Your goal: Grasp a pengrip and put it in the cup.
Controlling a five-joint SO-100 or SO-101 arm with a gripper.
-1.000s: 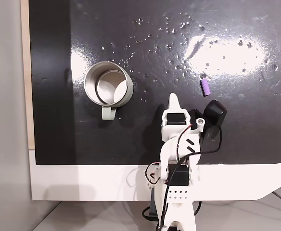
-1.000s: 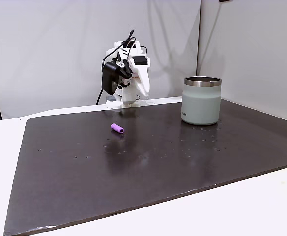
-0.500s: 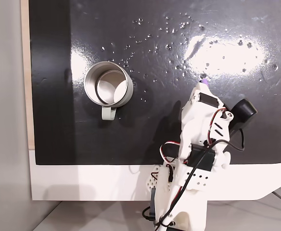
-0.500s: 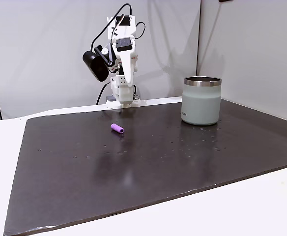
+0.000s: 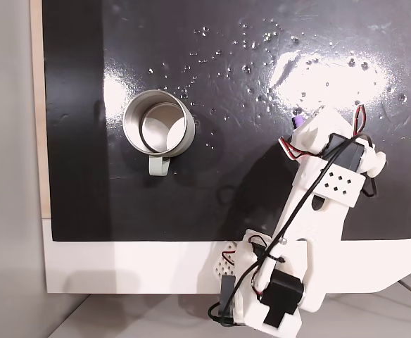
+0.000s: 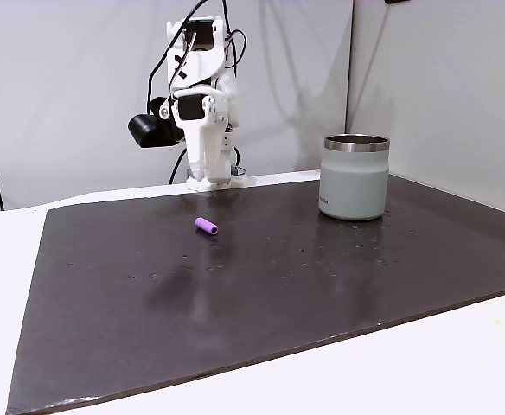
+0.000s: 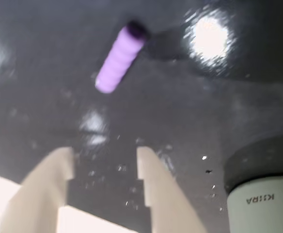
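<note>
In the wrist view the fingers (image 7: 105, 162) are being held apart, released, with bare dark mat showing in the gap between them and nothing gripped. They are being carried above the surface, not touching it. The pengrip (image 7: 118, 60) is lying just ahead of the fingers in that view, roughly on the gap's line, tilted so that its far end is pointing up and to the right; it is apart from both fingers and resting on the mat. A bright lamp reflection is sitting to the right of it.

In a fixed view from above, only a small purple end of the pengrip (image 5: 298, 121) is being shown at the edge of the white arm (image 5: 318, 190), which is reaching over it. From the side, the pengrip (image 6: 206, 226) is seen lying flat on the black mat (image 6: 261, 285), below and in front of the raised arm (image 6: 202, 95).

The cup (image 5: 159, 126) is standing upright well away from the fingers, to the left in the view from above, its handle pointing toward the near edge of the desk (image 5: 156, 267). In the side view the cup (image 6: 354, 177) is standing far to the right.
</note>
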